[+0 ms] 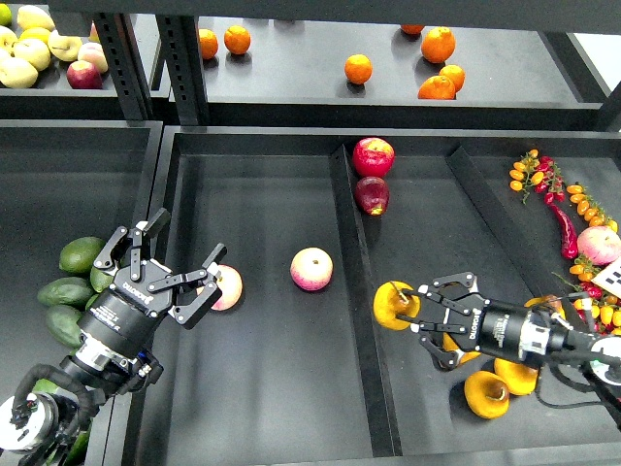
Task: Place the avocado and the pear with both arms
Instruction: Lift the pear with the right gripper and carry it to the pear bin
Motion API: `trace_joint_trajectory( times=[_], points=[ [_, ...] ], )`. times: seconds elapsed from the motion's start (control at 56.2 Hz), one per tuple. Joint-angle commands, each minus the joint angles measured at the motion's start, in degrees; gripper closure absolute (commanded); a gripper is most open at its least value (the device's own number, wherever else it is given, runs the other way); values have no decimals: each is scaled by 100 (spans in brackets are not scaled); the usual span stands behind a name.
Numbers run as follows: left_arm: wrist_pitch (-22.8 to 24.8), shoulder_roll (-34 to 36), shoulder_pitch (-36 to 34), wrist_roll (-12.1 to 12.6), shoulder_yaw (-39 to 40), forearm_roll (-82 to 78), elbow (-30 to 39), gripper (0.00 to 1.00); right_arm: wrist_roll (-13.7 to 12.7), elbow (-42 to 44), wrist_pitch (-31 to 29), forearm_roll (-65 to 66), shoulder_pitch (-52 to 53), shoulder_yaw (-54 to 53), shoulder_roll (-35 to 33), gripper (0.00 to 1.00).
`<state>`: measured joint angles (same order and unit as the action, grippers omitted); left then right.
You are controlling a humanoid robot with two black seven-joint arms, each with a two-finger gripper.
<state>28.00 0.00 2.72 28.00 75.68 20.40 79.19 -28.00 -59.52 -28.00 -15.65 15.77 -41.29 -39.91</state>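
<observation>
My right gripper (pixel 415 313) is shut on a golden yellow pear (pixel 395 305) and holds it just right of the black divider (pixel 351 262), over the right compartment. More pears (pixel 485 393) lie below and behind that arm. Several dark green avocados (pixel 66 291) lie in the left tray. My left gripper (pixel 180 260) is open and empty, hovering between the avocados and a pink-yellow apple (pixel 226 287), close to the apple.
A second pink-yellow apple (pixel 311 269) lies in the middle compartment. Two red apples (pixel 373 155) sit at the divider's far end. Chillies and small tomatoes (pixel 572 209) line the right side. Oranges (pixel 358 69) are on the upper shelf.
</observation>
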Motion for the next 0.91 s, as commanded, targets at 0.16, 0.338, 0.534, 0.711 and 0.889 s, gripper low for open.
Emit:
trace_joint_trajectory(
  times=[0.16,0.338,0.534,0.711,0.889],
  points=[
    [0,0,9,0,0,-1,0,1,0,274,0,246,-382,33,27,86],
    [0,0,18,0,9,-1,0,1,0,581,0,255,-364,16,177,86],
    [0,0,27,0,9,-1,0,1,0,854,0,369,-364,16,476,86],
    [0,0,27,0,0,-9,0,1,0,977,0,404,-364,-2,616,85],
    [0,0,27,0,0,-18,0,1,0,1091,0,413,-364,-2,660,82]
  ],
)
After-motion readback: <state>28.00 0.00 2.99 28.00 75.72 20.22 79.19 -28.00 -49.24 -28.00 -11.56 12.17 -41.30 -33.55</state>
